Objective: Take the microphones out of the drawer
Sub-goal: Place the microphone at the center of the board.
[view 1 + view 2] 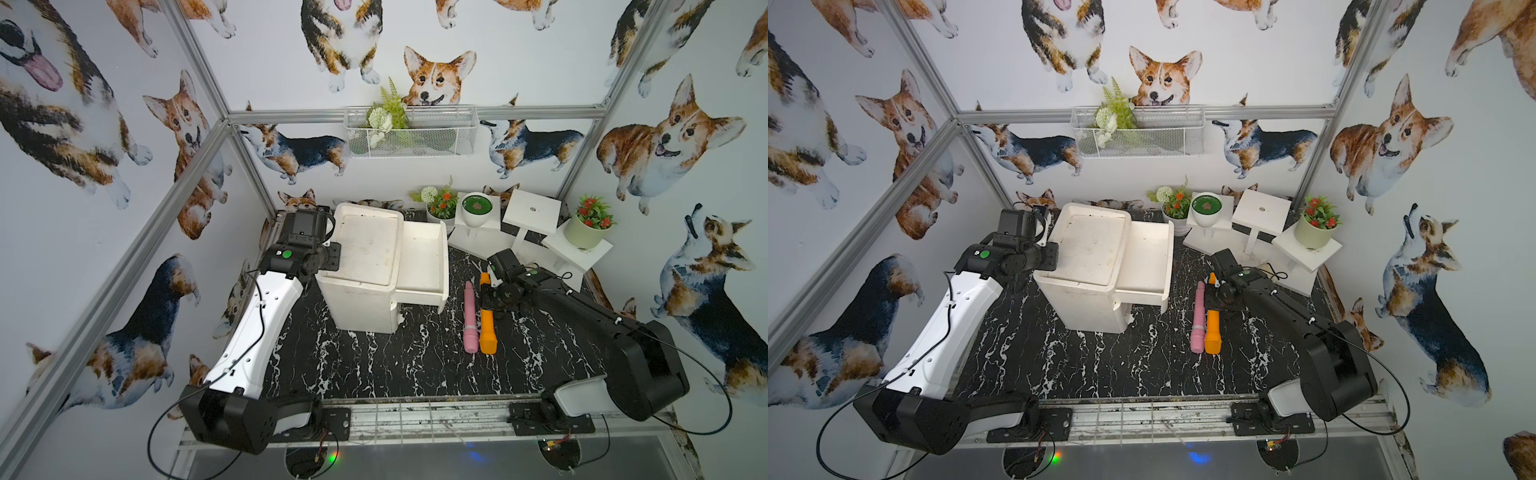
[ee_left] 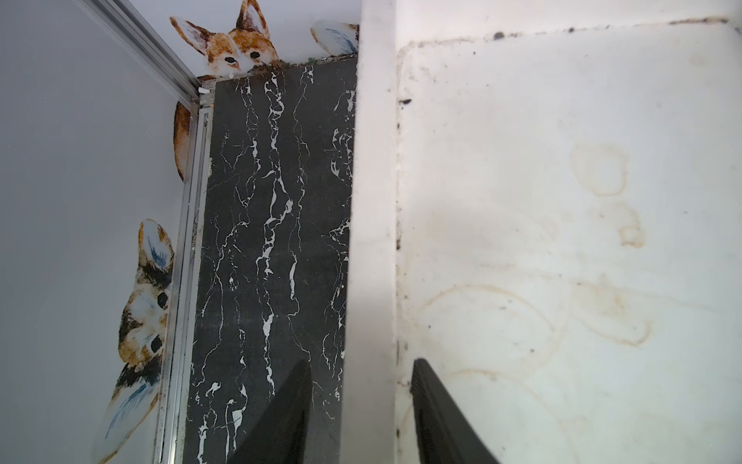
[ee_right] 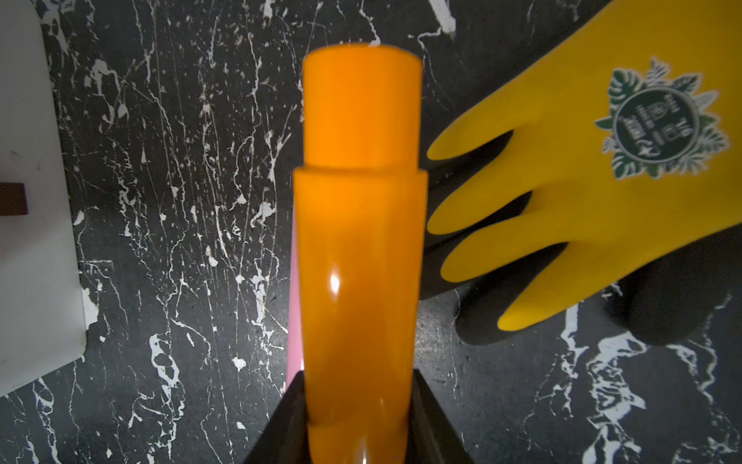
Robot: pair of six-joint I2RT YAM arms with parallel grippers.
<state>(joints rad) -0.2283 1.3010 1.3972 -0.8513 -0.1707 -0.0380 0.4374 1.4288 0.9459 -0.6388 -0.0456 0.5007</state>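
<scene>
An orange microphone is held lengthwise just above the black marble table, right of the white cabinet. My right gripper is shut on its slim handle end. A pink microphone lies right beside it on the table. The cabinet's drawer stands pulled out to the right with nothing inside. My left gripper is open, one finger on each side of the cabinet's left top edge.
A yellow and black glove lies on the table close to the orange microphone, hidden under the right arm in both top views. White stands with potted plants fill the back right corner. A wire basket hangs on the back wall.
</scene>
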